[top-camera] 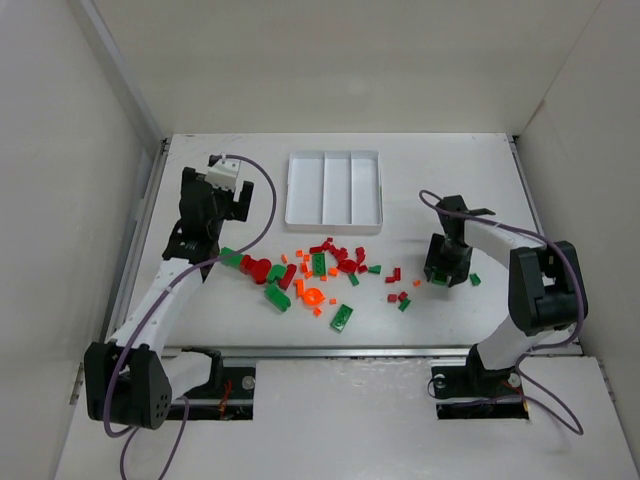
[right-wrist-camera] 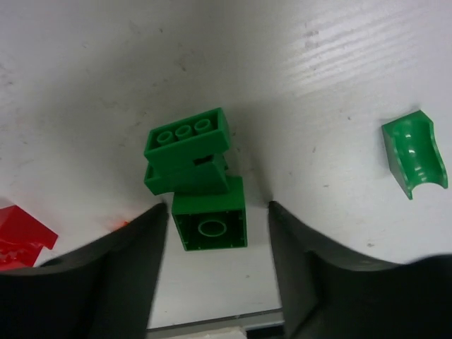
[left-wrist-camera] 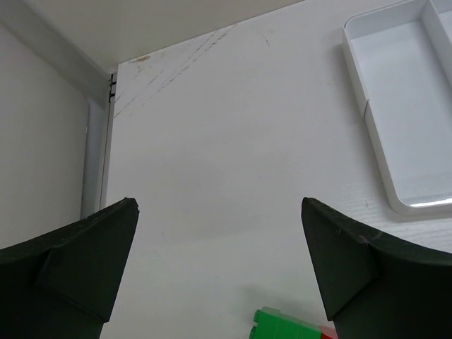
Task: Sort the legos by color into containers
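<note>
On the table [top-camera: 450, 180], between the two arms: legos [top-camera: 320, 268] in red, green and orange, in one loose scatter on the near side of the tray. They are too small and crowded for an exact count.

Tray [top-camera: 333, 226]: one, white, square and shallow, with three long compartments [top-camera: 333, 185] side by side.

Left gripper [left-wrist-camera: 219, 205]: one. Its jaws stand at their widest with nothing between them, above bare table left of the tray. One green brick [left-wrist-camera: 281, 326] sits at the bottom edge of its wrist view, with a red sliver [left-wrist-camera: 326, 333] touching it.

Right gripper [right-wrist-camera: 217, 212]: one, lowered at the scatter's right end. Its jaws are partly spread astride one square green brick [right-wrist-camera: 209, 224] lying studs-down. A gap shows at one finger, so the brick is not gripped.

Same wrist view:
- two further green bricks [right-wrist-camera: 187, 141], one leaning on the other, touching the square one
- one curved green piece [right-wrist-camera: 415, 152], lying apart
- one red brick [right-wrist-camera: 18, 236] at the left edge
</note>
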Controlling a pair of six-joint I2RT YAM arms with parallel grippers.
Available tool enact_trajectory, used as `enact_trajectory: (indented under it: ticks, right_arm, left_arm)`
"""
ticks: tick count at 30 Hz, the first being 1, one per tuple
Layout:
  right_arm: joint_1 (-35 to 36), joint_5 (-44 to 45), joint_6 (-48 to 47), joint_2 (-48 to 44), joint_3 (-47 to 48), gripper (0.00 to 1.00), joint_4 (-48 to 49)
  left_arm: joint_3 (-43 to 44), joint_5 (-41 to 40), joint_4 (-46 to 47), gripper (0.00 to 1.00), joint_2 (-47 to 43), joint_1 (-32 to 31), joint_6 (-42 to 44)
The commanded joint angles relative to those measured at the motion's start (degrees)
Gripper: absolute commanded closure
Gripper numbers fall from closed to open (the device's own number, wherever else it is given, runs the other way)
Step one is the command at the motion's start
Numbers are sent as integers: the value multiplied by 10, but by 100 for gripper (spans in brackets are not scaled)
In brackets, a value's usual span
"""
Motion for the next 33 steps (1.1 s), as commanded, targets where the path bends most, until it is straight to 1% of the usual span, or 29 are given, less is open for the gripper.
enact_trajectory:
  ticks: [1, 4, 5, 7, 8, 10, 12, 13, 14, 15, 16, 17, 18, 19, 20, 21, 23, 24, 26, 27, 28, 31, 33]
  right_arm:
    - [1, 6, 10, -15, 3, 41, 33]
    - [1, 6, 5, -15, 3, 56, 27]
    - [1, 6, 5, -15, 3, 69, 27]
    - [1, 6, -1, -29, 8, 82, 15]
    - [1, 6, -1, -35, 14, 92, 10]
    - [7, 6, -8, -54, 37, 100, -12]
    - [17, -3, -40, -65, 68, 100, -32]
    - [35, -24, -55, -70, 86, 100, -48]
    - [43, -42, -73, -71, 129, 100, -53]
    - [52, -66, -116, -71, 152, 100, -53]
    - [59, -109, -135, -71, 176, 100, -53]
    - [74, -128, -152, -60, 221, 100, -43]
    - [82, -144, -179, -52, 243, 100, -28]
    - [89, -155, -180, -43, 262, 100, -8]
    - [95, -164, -180, -32, 281, 100, 44]
    - [101, -164, -180, -7, 307, 100, 80]
    - [101, -156, -161, 29, 325, 100, 169]
    - [106, -143, -154, 77, 361, 100, 182]
    - [113, -113, -146, 136, 418, 100, 176]
    - [120, -106, -146, 166, 451, 100, 144]
    - [127, -106, -146, 222, 515, 100, 125]
    - [142, -83, -159, 297, 594, 100, 73]
    - [142, -67, -159, 315, 602, 100, 67]
  left_arm:
    - [-8, 3, 29, 0, -22, -3, -7]
    - [-13, 3, 29, 0, -27, -3, -7]
    - [-13, 3, 29, 0, -27, -3, -7]
    - [-13, 3, 34, 0, -27, -3, -2]
    - [-13, -2, 34, 0, -27, -3, -2]
    - [-19, -2, 34, 0, -27, -3, -2]
    - [-19, -2, 39, 0, -27, -3, 3]
    - [-19, -2, 39, 0, -27, -3, 3]
    - [-19, -2, 45, 0, -27, -3, 3]
    - [-24, -2, 45, 0, -32, -3, 3]
    - [-24, -2, 51, 0, -32, -3, 3]
    - [-30, -2, 51, 0, -32, -3, 3]
    - [-30, -2, 56, 0, -32, -3, 3]
    - [-37, -2, 56, 0, -38, -3, 3]
    - [-37, 3, 56, 0, -38, -3, 3]
    - [-37, 3, 56, 0, -38, -3, -3]
    - [-42, 3, 56, 0, -44, -3, -3]
    - [-42, 8, 51, 0, -50, -3, -3]
    - [-48, 8, 42, 0, -56, -3, -3]
    - [-48, 13, 42, 0, -62, -3, -3]
    - [-53, 13, 34, 0, -62, -3, -3]
    - [-59, 13, 34, 0, -73, -3, -3]
    - [-64, 13, 34, 0, -79, -3, -8]
